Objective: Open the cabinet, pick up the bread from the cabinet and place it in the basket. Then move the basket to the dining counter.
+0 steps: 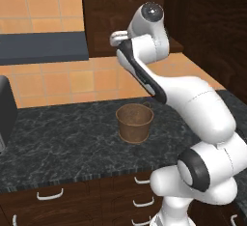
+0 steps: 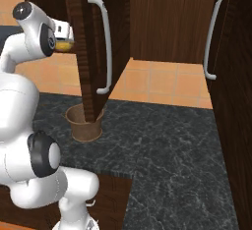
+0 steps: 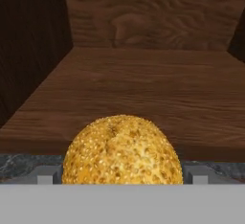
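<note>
The cabinet (image 2: 113, 8) stands with its door (image 2: 88, 52) swung out, long silver handle (image 2: 103, 47) facing me. In the hand view the bread (image 3: 122, 146), a round seeded golden bun, is held just in front of the wooden cabinet shelf (image 3: 143, 89). My gripper (image 3: 122, 174) is closed on the bread, one fingertip on each side. The right base view shows the hand at the cabinet opening with the bread (image 2: 64, 44) just under it. The basket (image 1: 135, 121), brown and bucket-shaped, stands empty on the black worktop below; the door partly hides the basket (image 2: 83, 126).
The black marbled worktop (image 1: 62, 143) runs left and right under the cabinets. A second dark cabinet door with a silver handle (image 2: 212, 37) stands at the right. A dark appliance (image 1: 6, 109) sits at the left edge. Drawers with white handles (image 1: 50, 194) lie below the worktop.
</note>
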